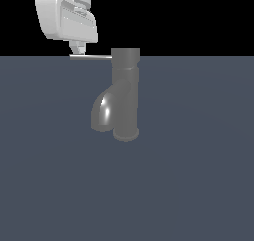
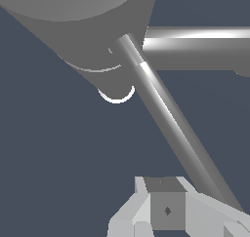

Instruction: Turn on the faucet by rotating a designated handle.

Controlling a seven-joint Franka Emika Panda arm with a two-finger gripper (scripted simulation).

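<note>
Just beneath your gripper (image 1: 77,49), the faucet (image 1: 125,93) handle's (image 1: 92,57) outer end lay; whether the jaws were spread, you couldn't tell.

The faucet (image 1: 125,93) stands upright on the table (image 1: 198,185), near the middle of the exterior view. Its spout (image 1: 103,113) curves down from the body toward the exterior view's left, low on the body. The handle (image 1: 91,57) sticks out level from the top cap, also toward the exterior view's left, above the spout. The claw (image 1: 77,49) hangs over the handle's far end, right at its upper edge, well apart from the faucet body.

In the wrist view the handle (image 2: 171,128) runs from the faucet's cap (image 2: 88,31) to just beside the claw (image 2: 168,209).
</note>
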